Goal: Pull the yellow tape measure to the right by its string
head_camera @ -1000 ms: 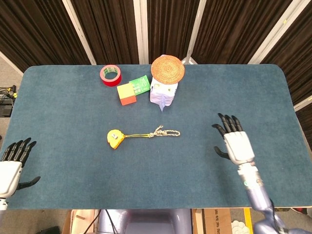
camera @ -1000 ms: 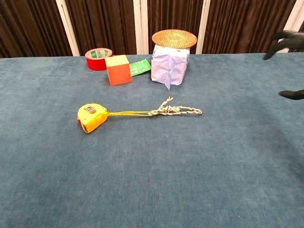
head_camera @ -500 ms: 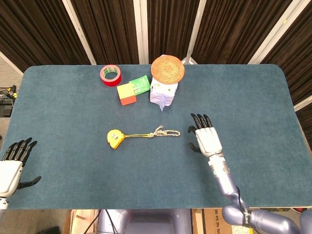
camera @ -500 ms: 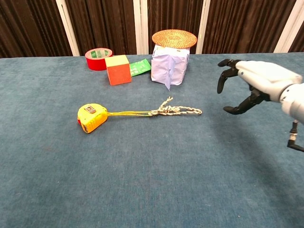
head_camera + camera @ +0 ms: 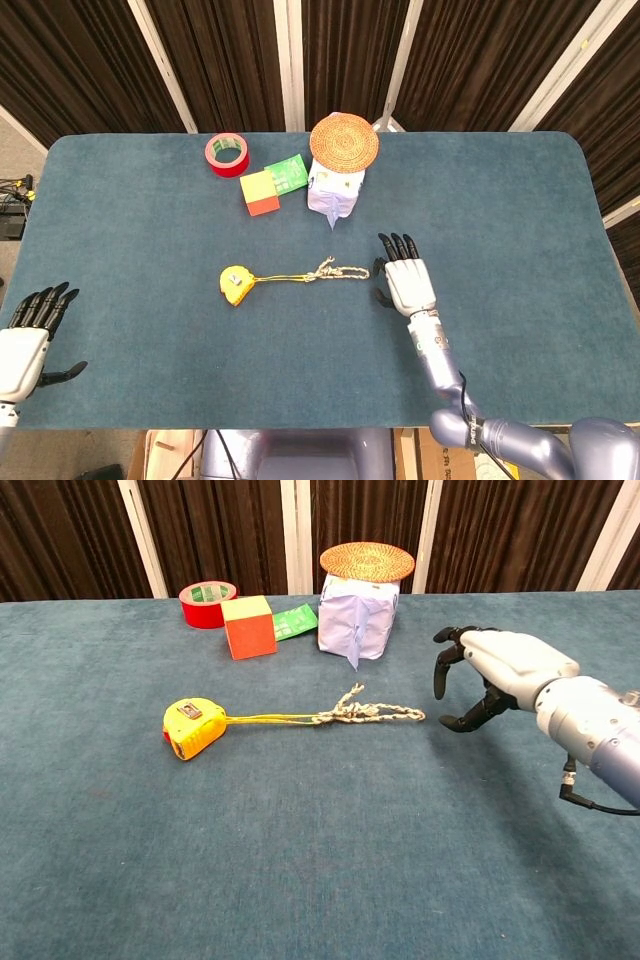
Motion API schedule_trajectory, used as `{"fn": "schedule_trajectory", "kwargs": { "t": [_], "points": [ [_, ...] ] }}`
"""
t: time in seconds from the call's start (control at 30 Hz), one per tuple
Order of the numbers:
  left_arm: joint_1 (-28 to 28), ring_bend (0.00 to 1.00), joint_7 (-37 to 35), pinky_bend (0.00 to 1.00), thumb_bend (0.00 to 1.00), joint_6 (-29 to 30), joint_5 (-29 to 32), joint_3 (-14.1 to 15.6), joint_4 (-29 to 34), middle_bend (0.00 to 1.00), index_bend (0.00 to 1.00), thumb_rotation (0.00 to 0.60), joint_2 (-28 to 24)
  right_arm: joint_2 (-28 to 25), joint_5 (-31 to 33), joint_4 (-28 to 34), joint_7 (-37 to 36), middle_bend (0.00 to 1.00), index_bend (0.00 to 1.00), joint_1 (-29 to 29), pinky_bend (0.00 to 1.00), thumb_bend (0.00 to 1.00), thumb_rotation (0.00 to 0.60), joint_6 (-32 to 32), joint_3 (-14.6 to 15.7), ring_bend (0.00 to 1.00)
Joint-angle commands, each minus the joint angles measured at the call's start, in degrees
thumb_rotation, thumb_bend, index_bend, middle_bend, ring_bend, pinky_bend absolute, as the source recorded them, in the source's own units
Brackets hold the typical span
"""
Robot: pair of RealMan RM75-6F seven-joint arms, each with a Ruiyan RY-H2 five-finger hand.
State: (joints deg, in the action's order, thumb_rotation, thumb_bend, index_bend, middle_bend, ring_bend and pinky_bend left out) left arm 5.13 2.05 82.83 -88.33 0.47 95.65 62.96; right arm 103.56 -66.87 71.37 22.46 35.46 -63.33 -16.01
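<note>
Looking down from the head view, the right hand (image 5: 408, 284) hangs with fingers (image 5: 396, 245) spread and empty, the braided end of the string (image 5: 340, 271) just beside its fingertips, not touching. Beyond the string lies the yellow tape measure (image 5: 234, 284), well away from those fingers. At the frame's corner the left hand (image 5: 22, 350) is partly cut off, fingers apart, holding nothing.

From the chest view, the right hand (image 5: 492, 675) curls loosely open, thumb and fingers apart, with the string (image 5: 375, 713) end near them. Squat and yellow, the tape measure (image 5: 193, 727) bears a small metal clip on top.
</note>
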Motion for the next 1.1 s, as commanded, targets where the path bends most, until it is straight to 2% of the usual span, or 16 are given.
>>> {"fn": "schedule_trajectory", "kwargs": {
  "t": [0.03,0.5,1.1],
  "points": [
    [0.06,0.0,0.13,0.0,0.0,-0.08,-0.03,0.03,0.0,0.0,0.0,0.6,0.06,1.37,0.59,-1.88,-0.27,0.12,0.52,0.66,0.0,0.33,0.6,0.37,-0.08,0.0],
    [0.41,0.0,0.08,0.0,0.0,-0.81,0.64,-0.08,0.1,0.0,0.0,0.6,0.17,5.55,3.26,-8.6,-1.65,0.12,0.52,3.24,0.0,0.33,0.6,1.78,-2.3,0.0],
    [0.69,0.0,-0.31,0.0,0.0,-1.62,1.78,-0.26,0.29,0.0,0.0,0.6,-0.05,8.65,3.38,-13.14,-2.72,0.12,0.53,4.97,0.0,0.33,0.6,2.24,-2.36,0.0]
  ]
}}
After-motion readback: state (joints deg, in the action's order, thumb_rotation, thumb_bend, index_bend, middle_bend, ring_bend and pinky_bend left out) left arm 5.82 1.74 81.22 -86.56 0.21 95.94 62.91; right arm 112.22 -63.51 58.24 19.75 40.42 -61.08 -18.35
